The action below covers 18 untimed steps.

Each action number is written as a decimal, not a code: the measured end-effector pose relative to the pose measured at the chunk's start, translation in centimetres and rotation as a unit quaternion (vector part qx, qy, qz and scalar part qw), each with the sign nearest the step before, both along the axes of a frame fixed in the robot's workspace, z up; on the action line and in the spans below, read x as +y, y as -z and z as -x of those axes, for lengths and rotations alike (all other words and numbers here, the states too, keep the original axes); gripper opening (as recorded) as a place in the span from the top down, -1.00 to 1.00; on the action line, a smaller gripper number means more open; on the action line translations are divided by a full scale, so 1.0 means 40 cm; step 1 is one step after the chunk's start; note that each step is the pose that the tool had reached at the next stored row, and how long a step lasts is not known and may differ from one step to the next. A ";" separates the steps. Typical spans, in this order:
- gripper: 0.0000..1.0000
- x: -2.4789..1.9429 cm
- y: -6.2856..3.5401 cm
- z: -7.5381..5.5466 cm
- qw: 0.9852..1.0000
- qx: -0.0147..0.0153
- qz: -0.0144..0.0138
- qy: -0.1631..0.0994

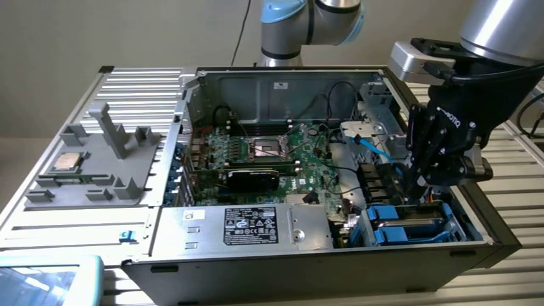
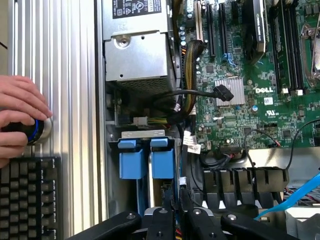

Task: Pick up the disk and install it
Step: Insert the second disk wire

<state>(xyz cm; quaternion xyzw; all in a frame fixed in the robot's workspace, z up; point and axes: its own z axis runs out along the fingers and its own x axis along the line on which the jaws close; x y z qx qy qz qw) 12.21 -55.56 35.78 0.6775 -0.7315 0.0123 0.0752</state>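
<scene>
The disk (image 1: 408,224) stands on edge in the drive bay at the front corner of the open computer case (image 1: 153,258), on the exterior view's right. Its bright blue frame (image 2: 162,159) shows beside a second blue-framed carrier (image 2: 132,159). My gripper (image 1: 416,193) reaches down into that bay from above. In the wrist view the gripper (image 2: 175,219) has its black fingers (image 2: 159,220) close together, with the blue frames showing beyond them. The disk's label is hidden.
A silver power supply box (image 1: 255,226) with a black label lies beside the bay, and the motherboard (image 1: 272,150) is behind it. A blue cable (image 1: 374,150) and black cables cross near the bay. A grey tray (image 1: 102,172) holds a CPU chip (image 1: 68,162). A person's hand (image 2: 20,112) rests on a knob by a keyboard (image 2: 30,195).
</scene>
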 end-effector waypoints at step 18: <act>0.69 -0.011 0.018 0.012 1.000 -0.012 -0.008 -0.009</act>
